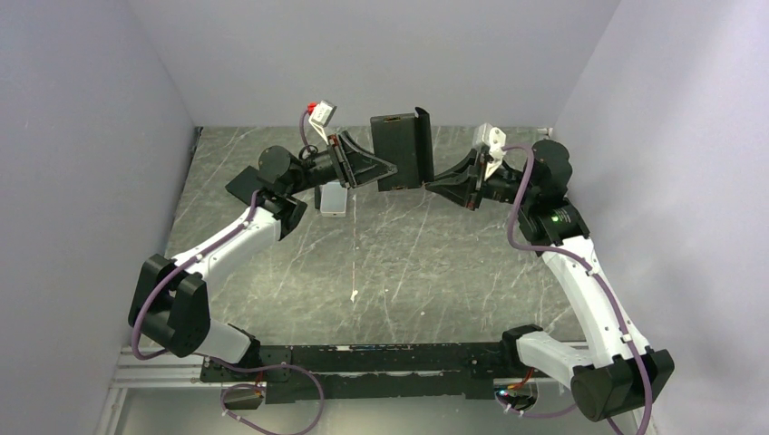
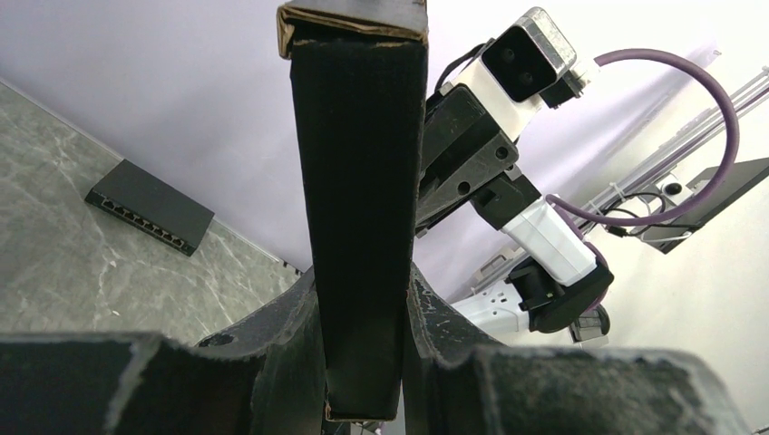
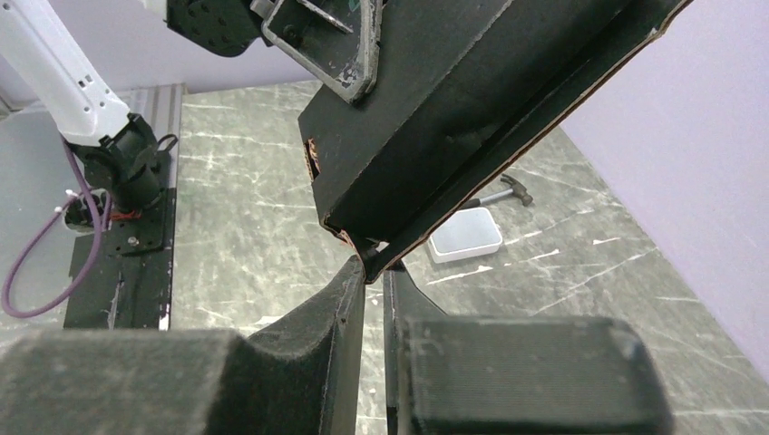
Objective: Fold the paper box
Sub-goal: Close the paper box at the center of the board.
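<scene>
Left tool (image 1: 385, 172) clamped, right tool (image 1: 433, 184) apparently pinching, both raised, facing inward.

Robot lab cell: bare walls (image 1: 363, 54) enclosing a marble-patterned table (image 1: 426, 272).

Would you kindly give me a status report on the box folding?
Left hand clamped on paper box. Right hand pinching its corner. Box held off table, upright. Nothing obstructing.

The paper box (image 1: 402, 149) stands upright above the far counter (image 1: 408, 272), filling the gap between the left fingers (image 2: 281, 353) and right fingers (image 3: 326, 326) that clamp it. Under the left arm sits a white case (image 1: 333, 198), with a hammer (image 3: 505, 190) just beyond. A black network switch (image 2: 150, 207) lies by the wall. The near counter between the arms lies open.
</scene>
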You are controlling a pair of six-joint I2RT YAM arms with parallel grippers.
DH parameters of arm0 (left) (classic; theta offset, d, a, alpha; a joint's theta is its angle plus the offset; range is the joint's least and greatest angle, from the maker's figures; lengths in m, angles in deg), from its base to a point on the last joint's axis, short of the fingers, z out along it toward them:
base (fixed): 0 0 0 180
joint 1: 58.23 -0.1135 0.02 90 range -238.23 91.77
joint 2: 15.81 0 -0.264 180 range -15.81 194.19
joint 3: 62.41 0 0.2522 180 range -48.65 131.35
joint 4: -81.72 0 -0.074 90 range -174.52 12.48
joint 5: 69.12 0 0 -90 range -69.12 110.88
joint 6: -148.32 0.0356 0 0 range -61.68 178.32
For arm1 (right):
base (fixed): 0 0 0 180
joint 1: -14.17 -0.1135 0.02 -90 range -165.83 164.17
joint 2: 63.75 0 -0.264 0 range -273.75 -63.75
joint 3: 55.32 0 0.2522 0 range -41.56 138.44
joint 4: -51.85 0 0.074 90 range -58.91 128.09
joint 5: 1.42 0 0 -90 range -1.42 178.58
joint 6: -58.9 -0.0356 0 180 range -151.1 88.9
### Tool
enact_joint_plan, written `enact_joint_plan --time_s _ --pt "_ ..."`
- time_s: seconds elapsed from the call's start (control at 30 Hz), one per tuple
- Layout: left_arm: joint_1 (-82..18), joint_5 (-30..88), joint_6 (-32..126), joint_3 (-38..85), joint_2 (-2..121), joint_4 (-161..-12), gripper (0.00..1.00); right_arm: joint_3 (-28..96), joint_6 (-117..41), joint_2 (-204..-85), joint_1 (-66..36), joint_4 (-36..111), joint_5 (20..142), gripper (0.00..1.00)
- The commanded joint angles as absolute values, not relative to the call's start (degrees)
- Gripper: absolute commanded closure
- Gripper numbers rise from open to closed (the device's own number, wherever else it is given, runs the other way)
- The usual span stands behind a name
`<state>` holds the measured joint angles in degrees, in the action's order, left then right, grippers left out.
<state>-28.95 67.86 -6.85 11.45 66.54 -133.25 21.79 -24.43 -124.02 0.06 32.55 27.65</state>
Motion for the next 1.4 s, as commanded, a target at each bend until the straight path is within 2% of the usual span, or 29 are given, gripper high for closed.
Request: enact_joint_plan --time_s 0.0,0.47,0.63,0.77,1.0,1.37 --pt "-28.5 66.7 -3.3 12.3 65.6 -131.0 1.00 23.2 -22.9 -123.2 -2.1 34.7 26.5 0.88" --pt "-28.5 66.1 -4.2 11.8 66.0 -132.9 1.00 23.9 -15.6 -123.7 -4.6 28.4 27.4 0.89" --pt "-28.6 66.9 -4.8 11.7 66.1 -133.8 1.00 23.7 -19.4 -123.9 -4.3 30.8 30.6 0.92" --pt "-28.7 67.6 -4.9 10.9 65.7 -135.1 1.00 23.3 -21.5 -123.8 -3.6 32.5 27.6 0.92" --pt "-29.0 66.3 -5.1 10.0 65.0 -137.0 1.00 24.1 -15.0 -123.7 -4.2 27.5 23.5 0.92" --pt "-28.6 65.9 -1.6 11.2 65.3 -131.8 1.00 26.2 -9.2 -125.4 -8.0 21.6 29.1 0.92"
